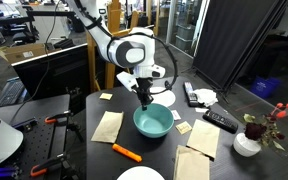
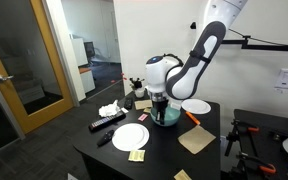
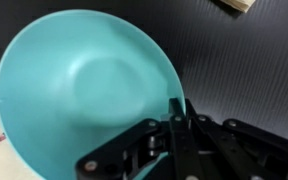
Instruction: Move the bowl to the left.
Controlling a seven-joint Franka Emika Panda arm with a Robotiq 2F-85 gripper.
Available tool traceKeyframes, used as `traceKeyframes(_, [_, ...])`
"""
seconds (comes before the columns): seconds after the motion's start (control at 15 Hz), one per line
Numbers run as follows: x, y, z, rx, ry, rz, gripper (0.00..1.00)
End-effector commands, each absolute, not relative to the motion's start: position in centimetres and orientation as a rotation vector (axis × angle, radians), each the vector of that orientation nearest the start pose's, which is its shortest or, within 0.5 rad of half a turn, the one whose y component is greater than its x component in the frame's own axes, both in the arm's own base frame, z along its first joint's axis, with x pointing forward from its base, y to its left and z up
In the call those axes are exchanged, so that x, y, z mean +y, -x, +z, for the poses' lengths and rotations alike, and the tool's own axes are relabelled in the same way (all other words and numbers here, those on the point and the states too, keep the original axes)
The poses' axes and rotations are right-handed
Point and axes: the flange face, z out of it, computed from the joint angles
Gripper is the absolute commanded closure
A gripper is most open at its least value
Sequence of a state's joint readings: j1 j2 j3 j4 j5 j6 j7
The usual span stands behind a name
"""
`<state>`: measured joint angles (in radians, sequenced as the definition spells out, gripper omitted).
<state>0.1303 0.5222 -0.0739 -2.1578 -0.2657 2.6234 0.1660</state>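
The teal bowl [image 1: 153,122] sits on the dark table in both exterior views [image 2: 167,114]. In the wrist view it fills the left half [image 3: 84,85]. My gripper [image 1: 144,97] comes down on the bowl's rim, also seen in the exterior view from the other side [image 2: 161,104]. In the wrist view the fingers [image 3: 177,112] are closed together on the bowl's rim, one inside and one outside.
White plates [image 2: 130,136] [image 2: 195,106] [image 1: 140,175] lie near the bowl. An orange marker [image 1: 126,152], tan napkins [image 1: 107,127] [image 1: 202,138], remotes [image 1: 220,120], a flower vase [image 1: 248,142] and sticky notes lie around on the table.
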Motion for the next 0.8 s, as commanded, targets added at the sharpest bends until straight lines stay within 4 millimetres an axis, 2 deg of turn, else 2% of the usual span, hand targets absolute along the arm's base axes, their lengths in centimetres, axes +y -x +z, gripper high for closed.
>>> traceKeyframes(0.0, [5.2, -54.8, 15.5, -0.206, 3.286, 0.072, 0.99])
traceKeyframes(0.27, [8.2, -53.8, 17.4, -0.254, 3.242, 0.048, 0.99])
traceKeyframes(0.73, [14.5, -52.1, 20.4, -0.362, 3.138, 0.059, 0.99])
